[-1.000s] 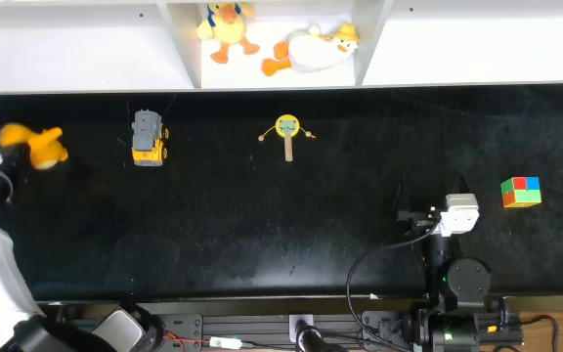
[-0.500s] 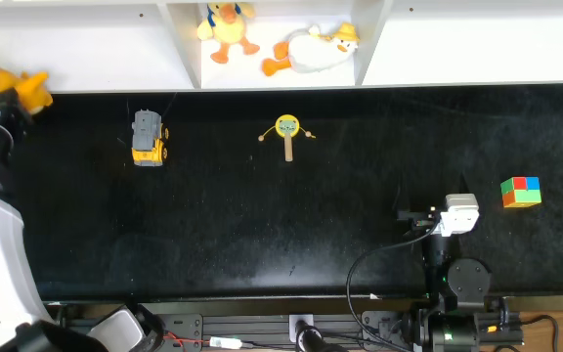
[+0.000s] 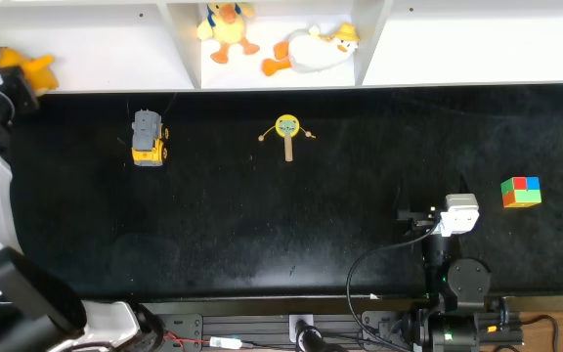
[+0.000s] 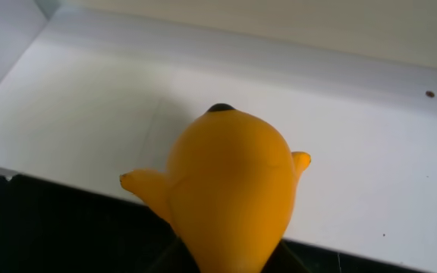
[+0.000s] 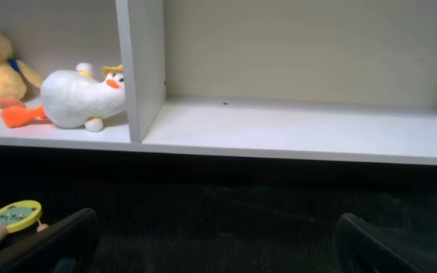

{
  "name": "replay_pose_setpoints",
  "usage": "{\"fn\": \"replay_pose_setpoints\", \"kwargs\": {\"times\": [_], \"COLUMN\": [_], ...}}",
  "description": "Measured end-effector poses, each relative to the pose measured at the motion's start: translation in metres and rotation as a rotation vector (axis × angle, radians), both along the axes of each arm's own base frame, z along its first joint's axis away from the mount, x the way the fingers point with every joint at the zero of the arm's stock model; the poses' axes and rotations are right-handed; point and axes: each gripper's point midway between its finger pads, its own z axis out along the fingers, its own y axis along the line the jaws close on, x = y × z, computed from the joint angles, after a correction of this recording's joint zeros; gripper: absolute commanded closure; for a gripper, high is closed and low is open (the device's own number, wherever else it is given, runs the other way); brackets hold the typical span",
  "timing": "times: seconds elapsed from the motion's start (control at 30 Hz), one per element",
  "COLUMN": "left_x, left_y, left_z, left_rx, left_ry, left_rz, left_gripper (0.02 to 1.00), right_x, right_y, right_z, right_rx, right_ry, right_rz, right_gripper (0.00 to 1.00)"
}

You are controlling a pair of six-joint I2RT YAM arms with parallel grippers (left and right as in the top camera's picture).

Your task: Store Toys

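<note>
Left wrist view puts the orange plush toy (image 4: 230,193) right up against my camera, clamped in my left gripper (image 3: 10,80), its round body hiding most of my fingers. It hangs at the front lip of the white shelf (image 4: 370,152), at the left compartment, and I cannot tell whether it touches the floor there. My right gripper (image 5: 215,254) hangs well above the black table (image 3: 262,215) near its own base, fingers spread wide apart and holding nothing. On the table beyond it lie a colour cube (image 3: 521,192) off to the right, a small rattle drum (image 3: 287,129) near the middle and a yellow toy truck (image 3: 148,137) farther left, all well apart. Farthest back, the middle compartment holds a yellow duck plush (image 3: 227,27) sitting upright beside a white duck plush (image 3: 313,49) lying on its side.
</note>
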Motion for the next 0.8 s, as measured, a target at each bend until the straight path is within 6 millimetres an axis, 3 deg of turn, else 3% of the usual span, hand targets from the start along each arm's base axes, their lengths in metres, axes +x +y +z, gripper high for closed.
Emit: {"fn": "replay_pose_setpoints", "kwargs": {"times": [0.8], "left_x": [0.014], "left_y": [-0.001], "left_z": [0.001], "left_rx": [0.017], "left_ry": [-0.03], "left_rz": [-0.017], "left_gripper": [0.952], "right_x": [0.0], "right_y": [0.0], "right_z": [0.0], "right_rx": [0.0], "right_ry": [0.0], "right_rz": [0.0], "right_gripper": [0.005]}}
